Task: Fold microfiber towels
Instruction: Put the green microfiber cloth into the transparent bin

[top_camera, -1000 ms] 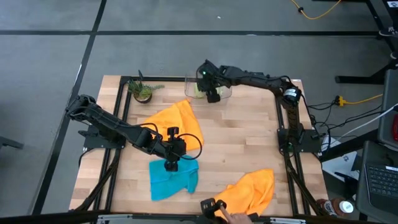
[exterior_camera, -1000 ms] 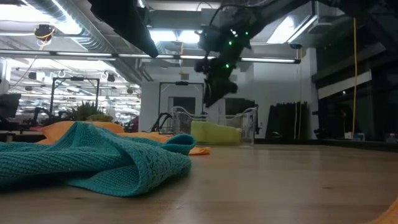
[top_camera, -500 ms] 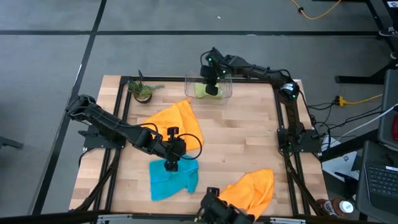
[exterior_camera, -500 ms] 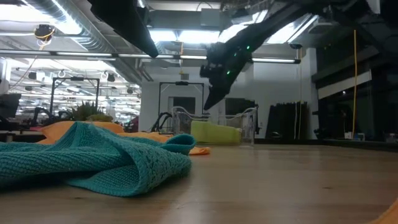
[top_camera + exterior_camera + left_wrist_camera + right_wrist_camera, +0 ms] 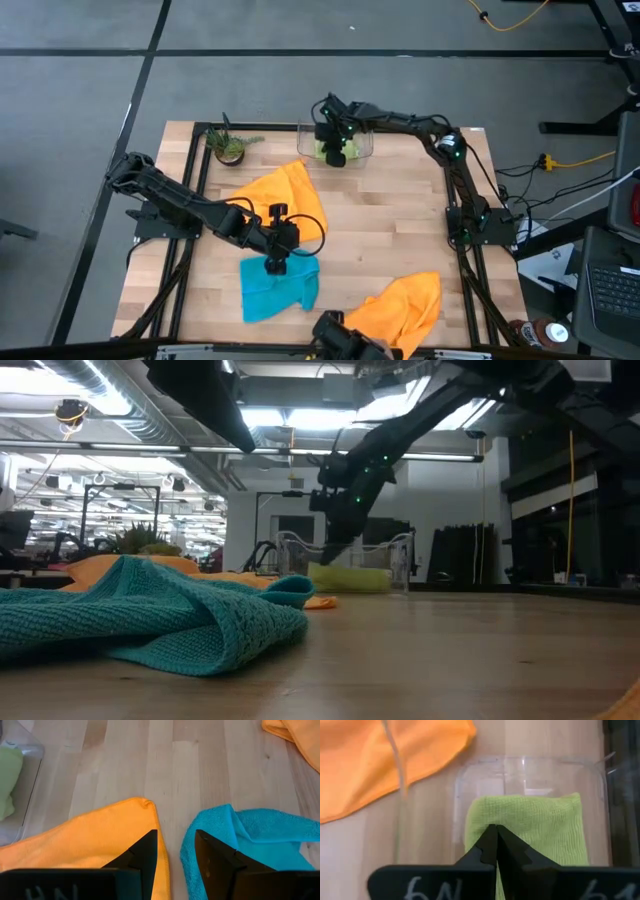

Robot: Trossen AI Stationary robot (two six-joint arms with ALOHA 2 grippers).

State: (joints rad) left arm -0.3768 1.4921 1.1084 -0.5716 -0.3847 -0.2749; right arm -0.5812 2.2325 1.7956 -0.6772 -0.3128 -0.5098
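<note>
Right gripper (image 5: pixel 496 832) clenched with fingers pressed together, over the lime green towel (image 5: pixel 530 825) (folded) inside the clear bin (image 5: pixel 340 143) at the table's far edge. Left gripper (image 5: pixel 175 847) parted, holding nothing, above the gap between an orange towel (image 5: pixel 95 832) and the teal towel (image 5: pixel 240 840). Second orange towel (image 5: pixel 400 305) near the front edge.

Only partial pale characters show, on the dark plates at the wrists. The plate (image 5: pixel 432 882) behind the right pincer carries marks like "6N" and "61", cut off at the edge. The plate (image 5: pixel 65 885) behind the left pincer bears blurred strokes that cannot be read.
</note>
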